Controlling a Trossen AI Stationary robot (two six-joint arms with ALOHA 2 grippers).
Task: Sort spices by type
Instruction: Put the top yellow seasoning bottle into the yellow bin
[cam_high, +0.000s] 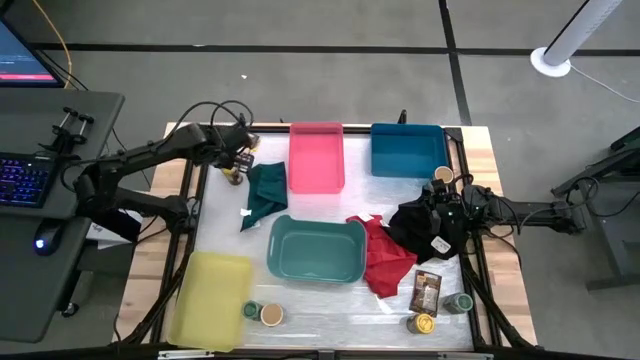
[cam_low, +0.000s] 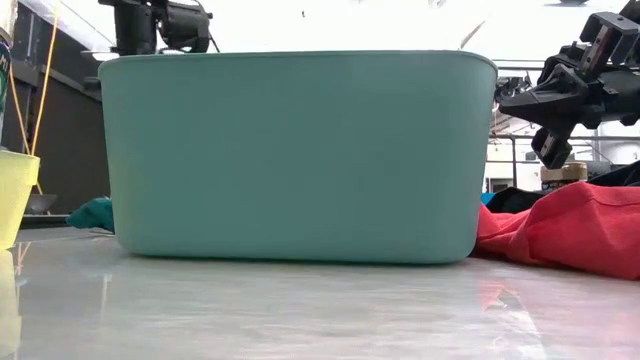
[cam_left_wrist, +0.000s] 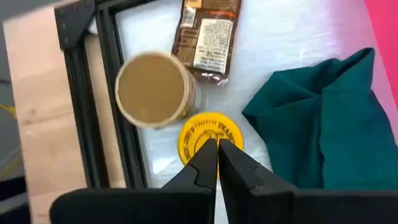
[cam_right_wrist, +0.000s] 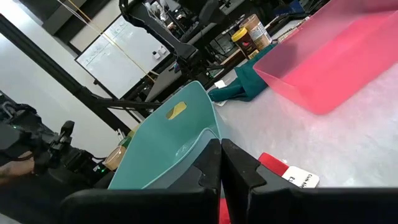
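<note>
My left gripper (cam_left_wrist: 217, 148) is shut and hovers above a yellow-lidded jar (cam_left_wrist: 208, 134) at the table's far left corner. Beside that jar stand a tan-lidded jar (cam_left_wrist: 152, 87) and a flat brown packet (cam_left_wrist: 208, 34). In the high view this group (cam_high: 235, 175) sits next to the dark green cloth (cam_high: 265, 190). My right gripper (cam_right_wrist: 221, 155) is shut and empty, above the black cloth (cam_high: 425, 228) on the right. Another tan-lidded jar (cam_high: 442, 177) stands by the blue bin. A packet (cam_high: 426, 290), a green-lidded jar (cam_high: 460, 302) and a yellow-lidded jar (cam_high: 424, 322) lie near right. Two jars (cam_high: 262, 314) stand near the yellow bin.
The pink bin (cam_high: 317, 155) and blue bin (cam_high: 408, 148) stand at the far edge, the teal bin (cam_high: 315, 250) in the middle, the yellow bin (cam_high: 210, 300) near left. A red cloth (cam_high: 385, 258) lies between the teal bin and the black cloth. Black frame rails (cam_left_wrist: 112, 93) edge the table.
</note>
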